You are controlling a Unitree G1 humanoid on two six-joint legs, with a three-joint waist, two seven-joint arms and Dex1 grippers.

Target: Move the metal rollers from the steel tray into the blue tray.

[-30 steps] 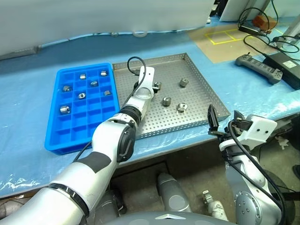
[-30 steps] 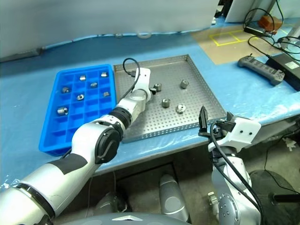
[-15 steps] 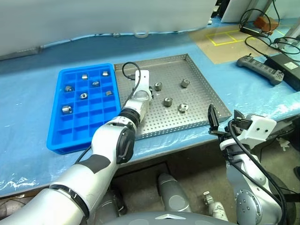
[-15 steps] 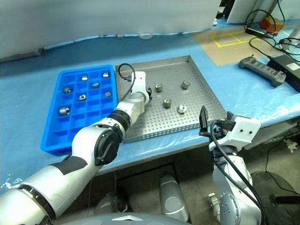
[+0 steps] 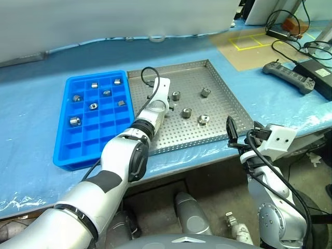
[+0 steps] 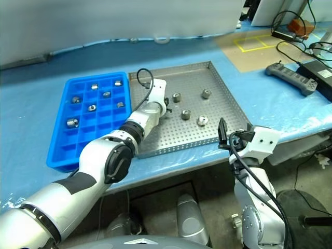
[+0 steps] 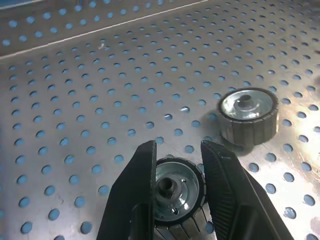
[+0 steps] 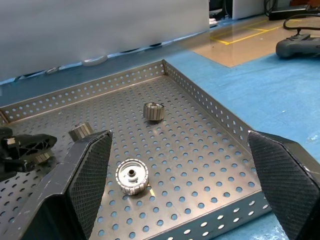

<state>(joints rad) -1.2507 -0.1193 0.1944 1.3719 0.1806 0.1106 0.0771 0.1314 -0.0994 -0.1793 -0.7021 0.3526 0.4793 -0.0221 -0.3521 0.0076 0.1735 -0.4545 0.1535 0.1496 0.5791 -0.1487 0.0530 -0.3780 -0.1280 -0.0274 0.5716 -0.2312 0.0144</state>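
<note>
Pinching one of the metal rollers (image 7: pixel 175 192) between my left gripper (image 7: pixel 176 187) fingers (image 7: pixel 137 195), clamped tight on its ribbed sides, hole end facing up, roller sitting on the steel tray (image 5: pixel 218 83) floor. Another roller (image 7: pixel 247 116) lies just past my right-hand fingertip, not touching. My right gripper (image 8: pixel 177 192) is spread wide, holding nothing (hovering by the near rim of the tray), w/ a roller (image 8: pixel 132 176) ahead between its pads (image 8: pixel 90 165). Blue tray (image 5: pixel 65 150) sits beside the steel one, several rollers in its compartments
</note>
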